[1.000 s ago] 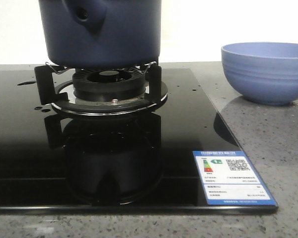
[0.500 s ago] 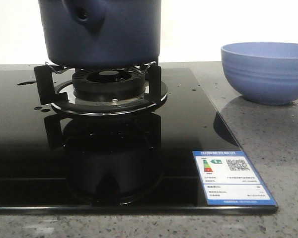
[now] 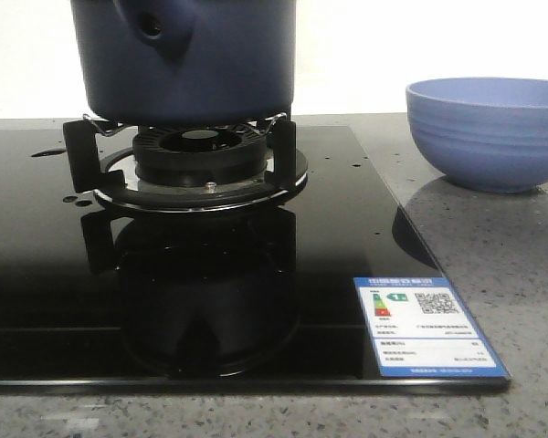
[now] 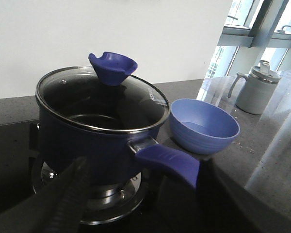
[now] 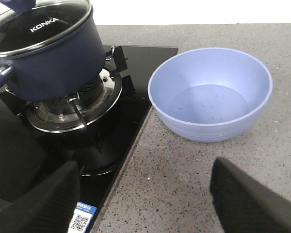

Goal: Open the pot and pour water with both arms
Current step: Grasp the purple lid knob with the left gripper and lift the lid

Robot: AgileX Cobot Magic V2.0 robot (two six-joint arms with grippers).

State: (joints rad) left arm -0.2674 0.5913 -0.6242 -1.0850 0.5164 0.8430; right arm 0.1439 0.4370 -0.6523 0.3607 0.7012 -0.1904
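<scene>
The dark navy pot [image 3: 192, 55] stands on the gas burner [image 3: 201, 169], its top cut off in the front view. In the left wrist view the pot [image 4: 87, 145] carries a glass lid [image 4: 102, 99] with a blue knob [image 4: 112, 67]. Its blue handle [image 4: 167, 162] points toward my left gripper [image 4: 145, 194], which is open, the handle tip lying between the fingers close to one of them. My right gripper [image 5: 145, 199] is open and empty above the grey counter, between the pot [image 5: 53, 63] and the periwinkle bowl [image 5: 211, 92]. Neither gripper shows in the front view.
The bowl [image 3: 489, 132] sits on the speckled counter right of the black glass hob [image 3: 256, 274] and holds a little water. A blue energy label [image 3: 427, 327] is stuck on the hob's front right corner. A grey jug [image 4: 256, 90] stands by the window beyond the bowl [image 4: 203, 125].
</scene>
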